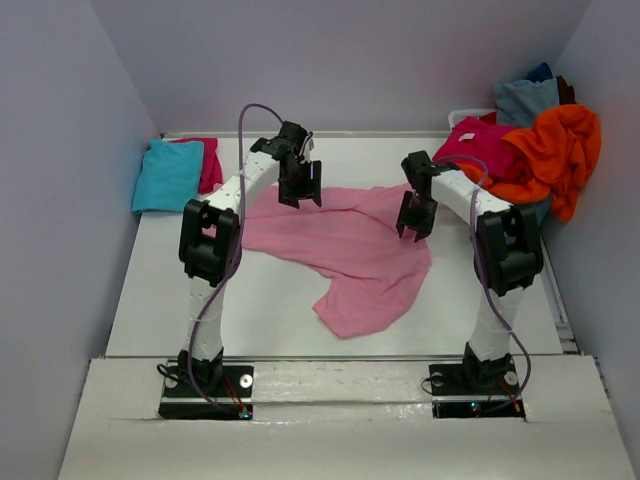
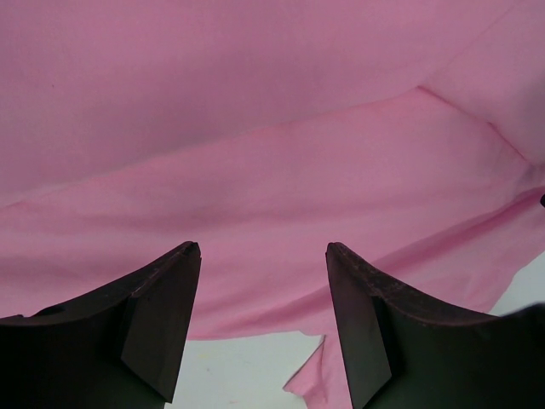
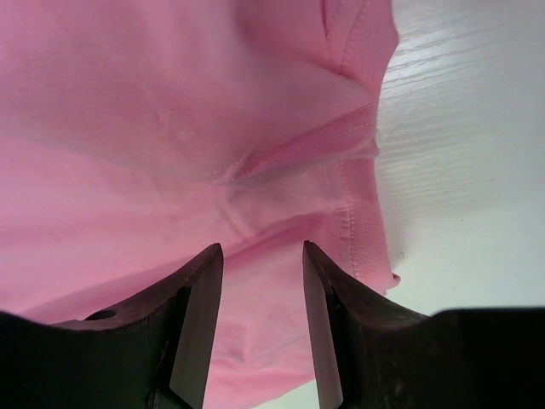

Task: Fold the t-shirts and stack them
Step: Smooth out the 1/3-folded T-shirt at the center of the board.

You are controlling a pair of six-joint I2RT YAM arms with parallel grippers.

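A light pink t-shirt (image 1: 350, 250) lies crumpled and partly spread on the white table (image 1: 270, 310). My left gripper (image 1: 300, 190) hangs over the middle of its far part. In the left wrist view this gripper (image 2: 262, 251) is open, with nothing between its fingers and pink cloth (image 2: 272, 128) below. My right gripper (image 1: 415, 220) hovers over the shirt's right side. Seen from the right wrist, it (image 3: 261, 249) is open above a stitched hem (image 3: 353, 213) of the pink shirt (image 3: 170, 102), and it grips nothing.
A folded turquoise shirt (image 1: 168, 175) lies on a magenta one (image 1: 208, 160) at the far left. A heap of orange (image 1: 555, 150), magenta (image 1: 485, 145) and grey-blue (image 1: 525, 100) shirts fills the far right corner. Walls close in the left, back and right.
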